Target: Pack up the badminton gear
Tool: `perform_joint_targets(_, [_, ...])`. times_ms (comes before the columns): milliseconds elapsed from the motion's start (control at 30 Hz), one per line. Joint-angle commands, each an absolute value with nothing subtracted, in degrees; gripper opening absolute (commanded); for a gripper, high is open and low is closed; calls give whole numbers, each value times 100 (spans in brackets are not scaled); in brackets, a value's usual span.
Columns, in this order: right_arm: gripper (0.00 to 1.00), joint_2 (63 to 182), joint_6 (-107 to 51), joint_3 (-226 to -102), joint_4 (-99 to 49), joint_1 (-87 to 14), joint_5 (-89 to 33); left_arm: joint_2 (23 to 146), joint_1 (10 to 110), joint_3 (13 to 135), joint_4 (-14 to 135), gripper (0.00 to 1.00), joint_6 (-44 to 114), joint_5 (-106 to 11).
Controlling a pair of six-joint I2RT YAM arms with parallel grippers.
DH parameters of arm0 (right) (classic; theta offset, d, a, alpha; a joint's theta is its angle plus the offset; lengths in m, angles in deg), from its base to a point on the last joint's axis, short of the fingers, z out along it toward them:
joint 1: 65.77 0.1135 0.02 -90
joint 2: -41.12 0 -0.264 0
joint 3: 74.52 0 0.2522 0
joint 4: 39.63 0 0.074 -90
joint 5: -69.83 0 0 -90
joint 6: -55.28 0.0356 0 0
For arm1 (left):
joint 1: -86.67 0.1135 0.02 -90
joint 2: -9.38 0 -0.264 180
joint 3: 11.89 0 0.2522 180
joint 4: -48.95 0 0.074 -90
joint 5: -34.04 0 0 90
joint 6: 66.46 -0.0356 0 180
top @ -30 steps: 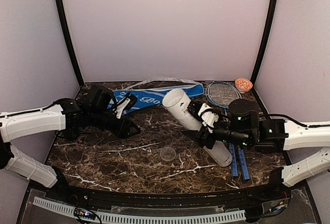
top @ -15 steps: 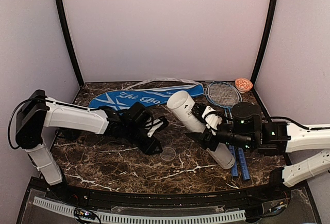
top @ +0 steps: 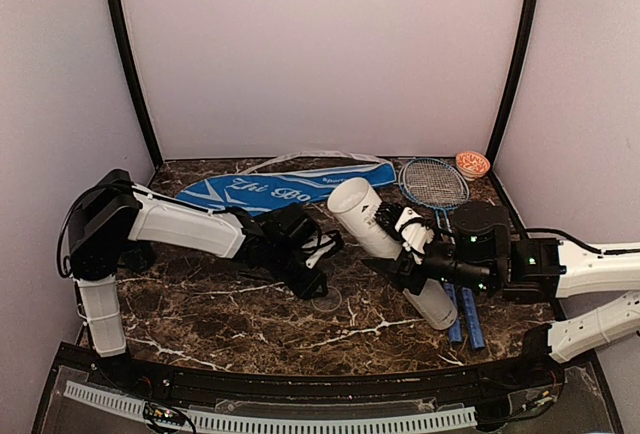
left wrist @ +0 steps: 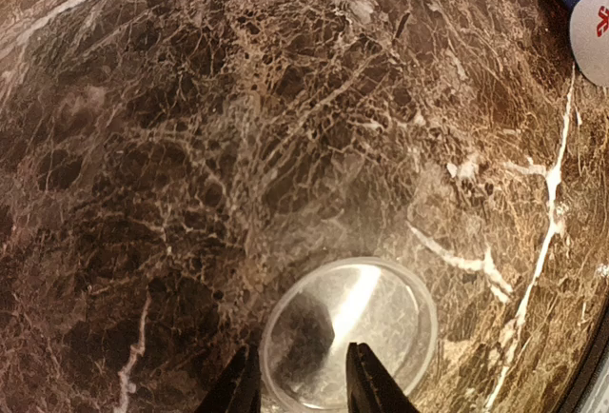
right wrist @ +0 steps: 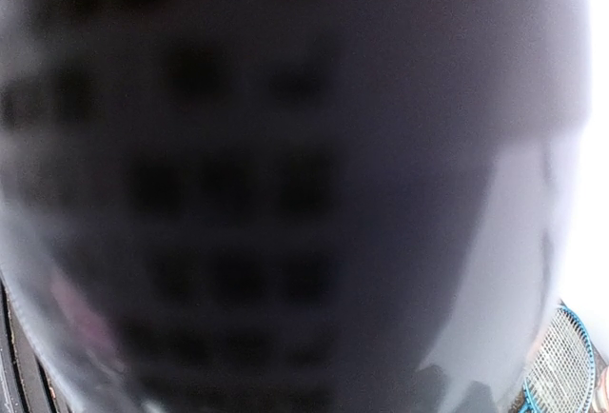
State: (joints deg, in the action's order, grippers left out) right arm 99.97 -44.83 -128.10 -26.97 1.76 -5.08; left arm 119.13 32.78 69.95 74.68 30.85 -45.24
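The long white tube (top: 385,249) lies tilted in mid-table, its open end raised toward the back. My right gripper (top: 403,242) is shut round its middle; in the right wrist view the tube (right wrist: 285,175) is a dark blur filling the frame. My left gripper (top: 317,276) is open, low over a clear round lid (top: 326,300). In the left wrist view its gripper (left wrist: 300,386) straddles the lid's (left wrist: 362,327) near-left rim. Two blue-handled rackets (top: 433,182) lie at the right. The blue racket cover (top: 285,190) lies at the back. No shuttlecocks show.
A small orange-patterned bowl (top: 472,163) stands in the back right corner. The racket handles (top: 462,319) run along the table's right side beside the tube's lower end. Purple walls close in the back and both sides. A racket head (right wrist: 561,365) shows in the right wrist view's corner.
My left arm has swung from the left side of the table to the centre, ending over the clear lid. The right gripper and tube have shifted slightly rightward.
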Motion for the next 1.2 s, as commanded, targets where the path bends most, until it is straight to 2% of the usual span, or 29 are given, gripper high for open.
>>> perform_joint_targets(0, [55,9904,-4430,-12774,-3044,222,-446,12040,3244,7210,7683,31,2917,-4677])
perform_joint_targets(300, [55,9929,-4448,-12762,-3040,221,-445,12241,3198,7337,7875,19,2760,-4922])
perform_joint_targets(500, [55,9971,-4459,-12780,-3040,222,-444,12098,3204,7266,7997,0,2728,-5029])
perform_joint_targets(667, [55,9978,-4486,-12793,-3038,225,-491,11361,3472,6867,7766,0,2935,-4606])
perform_joint_targets(867, [55,9985,-4594,-12845,-3023,225,-557,9903,4254,6162,7423,0,3314,-3886])
perform_joint_targets(1167, [55,10208,-4817,-13023,-2870,226,-714,7949,4557,6527,8079,0,3193,-4291])
